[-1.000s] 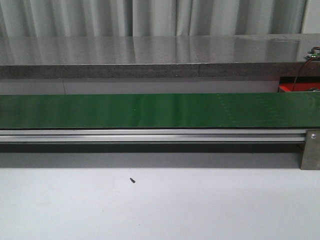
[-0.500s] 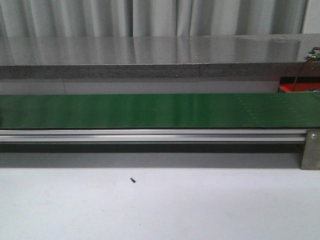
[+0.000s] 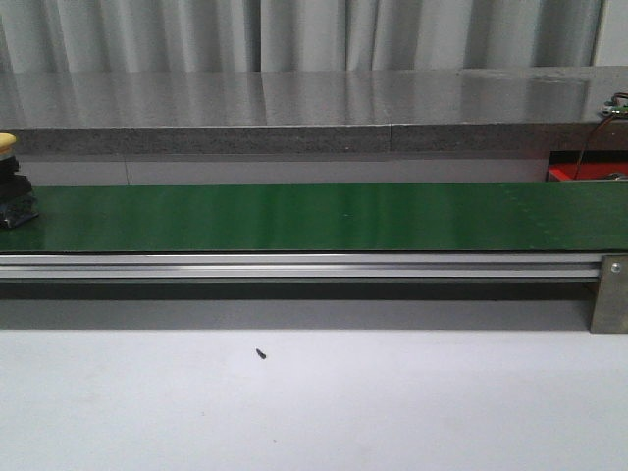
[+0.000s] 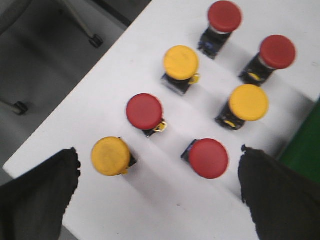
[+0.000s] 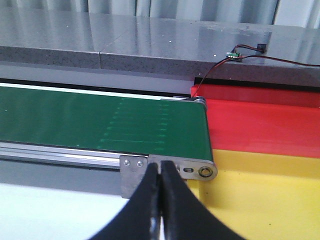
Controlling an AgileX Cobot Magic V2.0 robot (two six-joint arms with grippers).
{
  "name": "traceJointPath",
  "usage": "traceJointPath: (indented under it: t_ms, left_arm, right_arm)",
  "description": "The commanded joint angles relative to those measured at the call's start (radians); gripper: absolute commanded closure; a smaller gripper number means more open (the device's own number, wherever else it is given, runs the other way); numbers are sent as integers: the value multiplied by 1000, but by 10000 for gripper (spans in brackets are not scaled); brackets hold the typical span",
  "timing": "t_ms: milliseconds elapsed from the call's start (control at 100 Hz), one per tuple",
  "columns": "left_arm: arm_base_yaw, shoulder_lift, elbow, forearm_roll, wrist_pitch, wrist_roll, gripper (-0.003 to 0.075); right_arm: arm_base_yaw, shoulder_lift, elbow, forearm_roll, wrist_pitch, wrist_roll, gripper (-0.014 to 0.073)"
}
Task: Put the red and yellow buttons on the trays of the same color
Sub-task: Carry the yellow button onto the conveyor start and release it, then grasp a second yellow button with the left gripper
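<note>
Yellow button (image 3: 8,182) just appeared at conveyor (image 3: 314,218) left end; our right gripper (image 5: 160,200) clenched empty, left gripper (image 4: 160,185) released.

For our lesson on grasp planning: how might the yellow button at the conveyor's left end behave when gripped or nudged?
The yellow button likely tips easily: its broad cap sits high on a boxy dark base. It looks rigid, probably hard plastic. The smooth domed cap may slip, so gripping the boxy base seems safer.

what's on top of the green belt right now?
One yellow button on a black base, at the far left end of the green belt in the front view, partly cut off by the frame edge. No other item shows on it.
</note>
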Motion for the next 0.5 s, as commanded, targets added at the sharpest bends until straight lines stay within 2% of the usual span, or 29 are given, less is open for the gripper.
traceJointPath:
  t_ms: [0, 180, 490]
  left_arm:
    - [43, -42, 24, 0, -107, -36, 92]
    - [82, -17, 106, 1, -197, -77, 92]
    - [82, 83, 110, 2, -220, -79, 92]
  right_arm:
    - [-6, -13, -19, -8, -85, 1, 662]
    - [-6, -13, -19, -8, -85, 1, 662]
    - [-6, -13, -19, -8, -84, 1, 662]
